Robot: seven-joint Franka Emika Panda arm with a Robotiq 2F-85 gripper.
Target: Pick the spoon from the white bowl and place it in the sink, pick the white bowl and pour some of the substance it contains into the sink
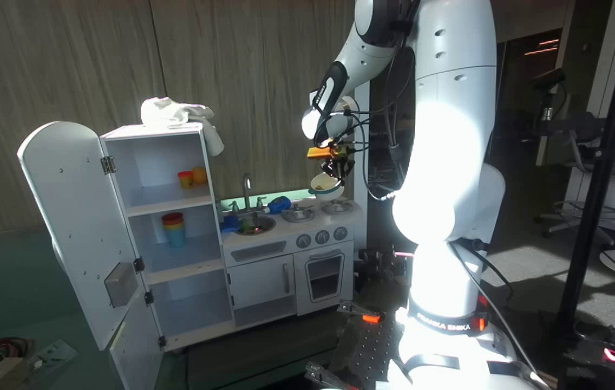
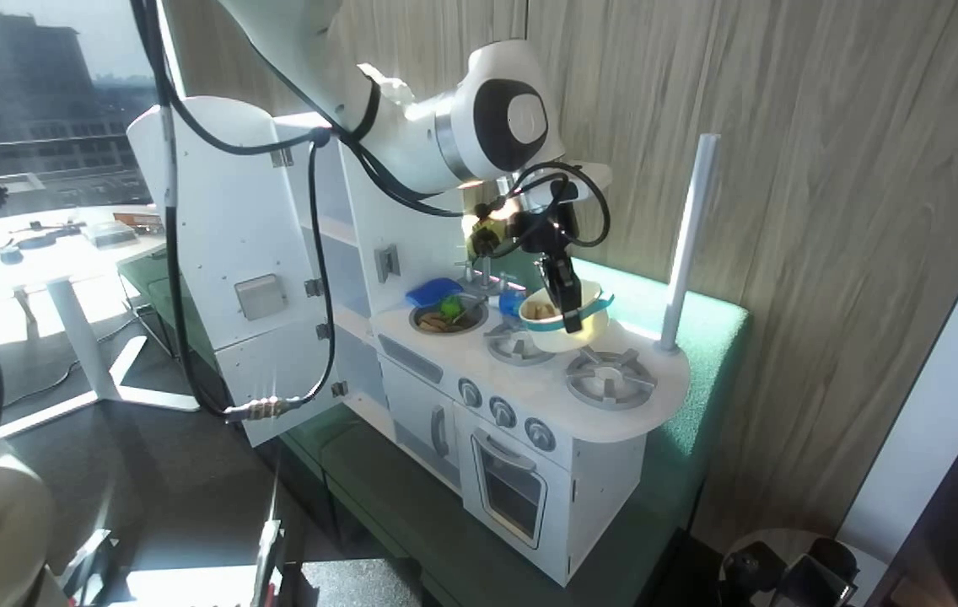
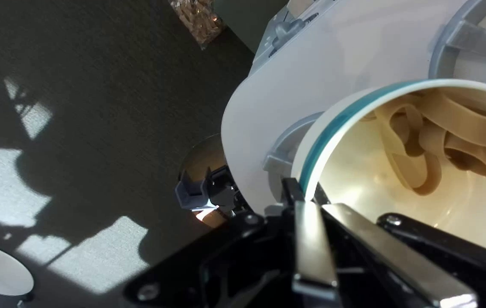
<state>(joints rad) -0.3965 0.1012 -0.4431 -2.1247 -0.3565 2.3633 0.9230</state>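
The white bowl [image 2: 553, 339] with a teal rim band and teal handle is at the stove in both exterior views; it also shows in the wrist view, slightly tilted. My gripper [image 3: 305, 192] is shut on the bowl's rim, one finger inside and one outside. Tan, ribbon-like pieces [image 3: 461, 137] lie in the bowl. Its base does not touch the stove. The sink [image 2: 417, 327] is left of the bowl and holds brown pieces and a green item [image 2: 450, 307]. A thin grey handle [image 2: 472, 308], perhaps the spoon's, leans in the sink.
Two grey burners [image 2: 611, 379] are on the counter by the bowl. A blue bottle [image 1: 279, 204] lies between sink and stove. A faucet [image 1: 247, 189] stands behind the sink, a blue item [image 2: 434, 292] beside it. A white post [image 2: 691, 240] rises at the counter's corner.
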